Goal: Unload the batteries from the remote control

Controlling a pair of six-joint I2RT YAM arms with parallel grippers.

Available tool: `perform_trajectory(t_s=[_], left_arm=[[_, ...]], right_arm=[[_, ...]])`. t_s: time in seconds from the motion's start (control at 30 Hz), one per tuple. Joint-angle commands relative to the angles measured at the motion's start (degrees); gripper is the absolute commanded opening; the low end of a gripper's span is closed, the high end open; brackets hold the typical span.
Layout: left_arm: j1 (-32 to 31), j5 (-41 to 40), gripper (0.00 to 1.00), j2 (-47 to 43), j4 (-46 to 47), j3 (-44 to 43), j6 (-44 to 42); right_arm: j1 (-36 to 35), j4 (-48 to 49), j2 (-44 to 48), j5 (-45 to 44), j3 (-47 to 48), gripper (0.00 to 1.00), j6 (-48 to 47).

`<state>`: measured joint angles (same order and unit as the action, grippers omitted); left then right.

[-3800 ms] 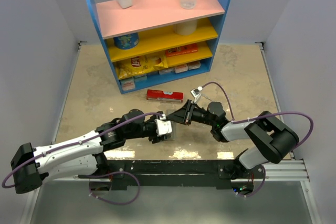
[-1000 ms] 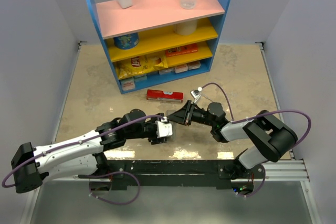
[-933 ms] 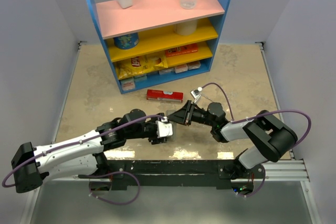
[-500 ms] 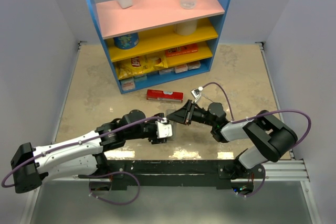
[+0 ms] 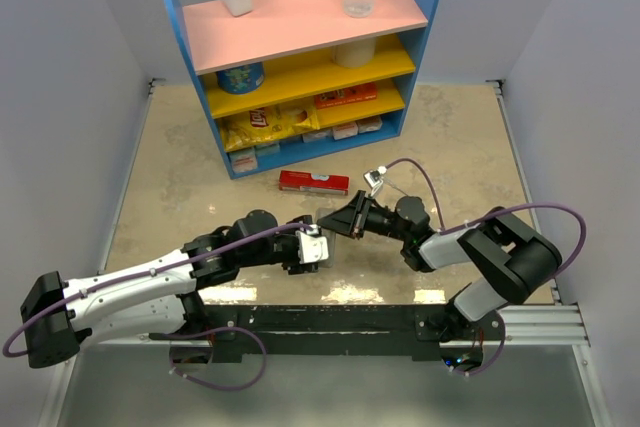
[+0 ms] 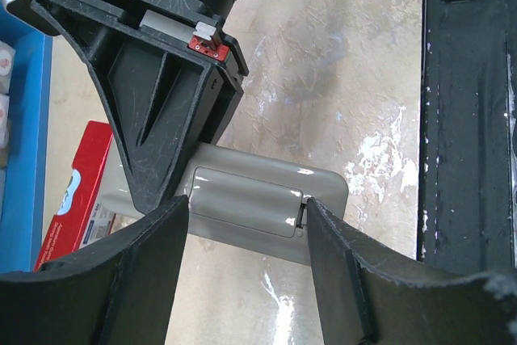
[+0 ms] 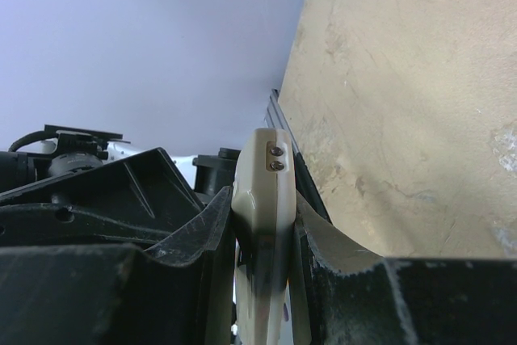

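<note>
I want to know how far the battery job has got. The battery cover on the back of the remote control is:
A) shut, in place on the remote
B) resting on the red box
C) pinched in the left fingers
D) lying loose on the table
A: in the left wrist view the cover sits flush in the back of the remote control, which the right fingers clamp by one end.
</note>
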<state>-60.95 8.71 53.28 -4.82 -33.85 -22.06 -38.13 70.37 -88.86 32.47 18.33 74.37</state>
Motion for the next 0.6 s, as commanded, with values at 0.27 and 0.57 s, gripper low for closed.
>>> perform_trajectory(t_s=[0.27, 0.57], left_arm=[[0.4, -7.0, 0.64, -1.1, 3.9, 0.5, -1.8], [0.4, -8.5, 0.64, -1.1, 3.9, 1.3, -1.9]], right_arm=[[-0.9, 2.8, -1.4, 4.1, -1.8, 0.00, -0.6], [-0.8, 2.8, -2.2, 3.4, -2.3, 0.00, -0.4]])
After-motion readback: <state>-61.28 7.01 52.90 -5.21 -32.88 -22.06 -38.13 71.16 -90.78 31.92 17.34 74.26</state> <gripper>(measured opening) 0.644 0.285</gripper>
